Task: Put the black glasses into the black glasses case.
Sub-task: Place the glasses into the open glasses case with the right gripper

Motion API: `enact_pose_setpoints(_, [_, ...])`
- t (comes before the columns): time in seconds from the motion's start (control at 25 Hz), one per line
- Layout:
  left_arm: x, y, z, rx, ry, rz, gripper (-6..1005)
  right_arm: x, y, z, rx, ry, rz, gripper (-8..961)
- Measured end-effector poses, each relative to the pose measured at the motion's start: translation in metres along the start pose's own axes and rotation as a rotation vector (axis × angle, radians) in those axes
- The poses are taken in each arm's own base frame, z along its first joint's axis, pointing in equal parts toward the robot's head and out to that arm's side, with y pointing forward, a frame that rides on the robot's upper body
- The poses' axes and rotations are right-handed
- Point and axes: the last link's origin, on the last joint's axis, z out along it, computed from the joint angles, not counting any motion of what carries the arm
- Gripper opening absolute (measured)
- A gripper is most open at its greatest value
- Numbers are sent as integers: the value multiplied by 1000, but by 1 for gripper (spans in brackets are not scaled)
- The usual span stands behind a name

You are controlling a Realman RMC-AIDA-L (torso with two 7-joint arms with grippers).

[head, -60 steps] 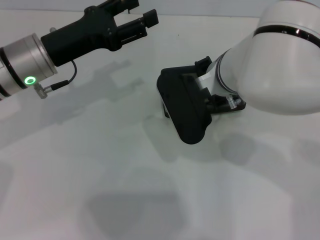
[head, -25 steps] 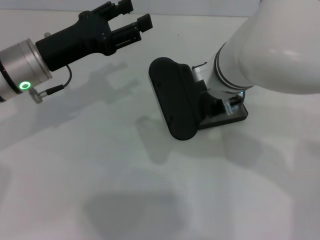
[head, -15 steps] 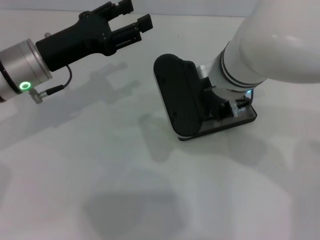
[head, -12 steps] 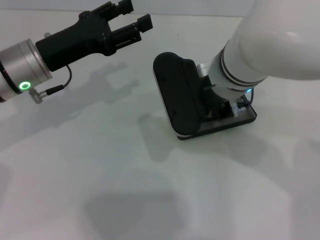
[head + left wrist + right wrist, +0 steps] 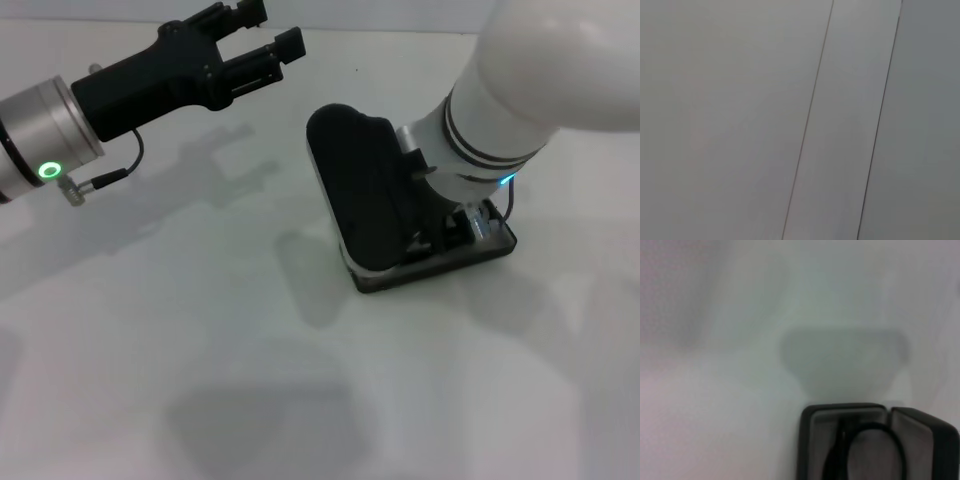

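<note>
The white table (image 5: 200,350) carries the black glasses case (image 5: 365,200), lid raised, with the right gripper (image 5: 455,225) low over its open tray; whether that claw is clenched or released, I cannot tell. The left gripper (image 5: 262,38) hangs released, well apart from the case. The black glasses (image 5: 860,450) lie inside the case on its grey lining.
</note>
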Motion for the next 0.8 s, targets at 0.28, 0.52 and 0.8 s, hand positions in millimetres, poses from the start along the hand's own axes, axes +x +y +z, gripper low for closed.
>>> enact_pose_setpoints(0.28, [0,0,-1,2,-1,0,799,2,-4,-7,-13,-36,19,373])
enact_pose_setpoints(0.52, [0,0,-1,2,-1,0,799,1,-3,-7,-31,-41,20,327])
enact_pose_setpoints(0.8, [0,0,-1,1,-1,2,799,3,-4,-11,-57,-55,37,201])
